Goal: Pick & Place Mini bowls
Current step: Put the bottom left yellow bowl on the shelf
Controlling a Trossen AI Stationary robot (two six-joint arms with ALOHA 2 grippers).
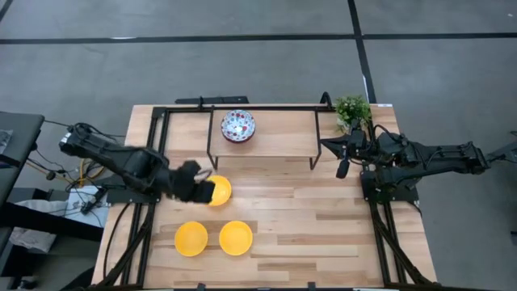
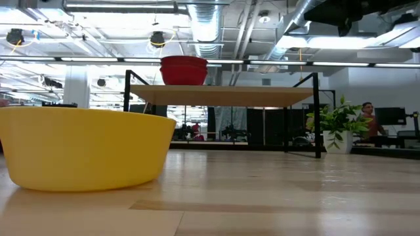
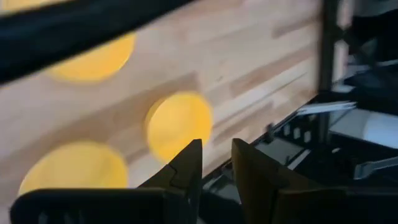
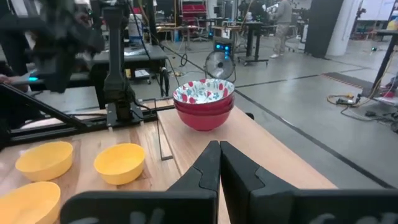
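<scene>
Left tool [image 1: 196,184], fingers narrowly parted and empty, hovers just beside a glossy yellow mini bowl [image 1: 218,191] on the wooden bench [image 1: 323,234]. Two more yellow bowls [image 1: 191,239] sit near it; stacked red floral bowls [image 1: 238,125] rest on the raised shelf [image 1: 283,133] beyond. Right tool [image 1: 342,171] waits closed beside the shelf. A shallow approach could nudge the slick bowl away.

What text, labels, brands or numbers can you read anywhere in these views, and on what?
None legible.
The three plain glossy yellow round bowls carry no markings.
The stacked white floral bowls with red outsides on the raised wooden shelf show only a pattern, no lettering.
The left claw and right claw show no readable labels.
Room background: any signs are too small or blurred to read.
</scene>
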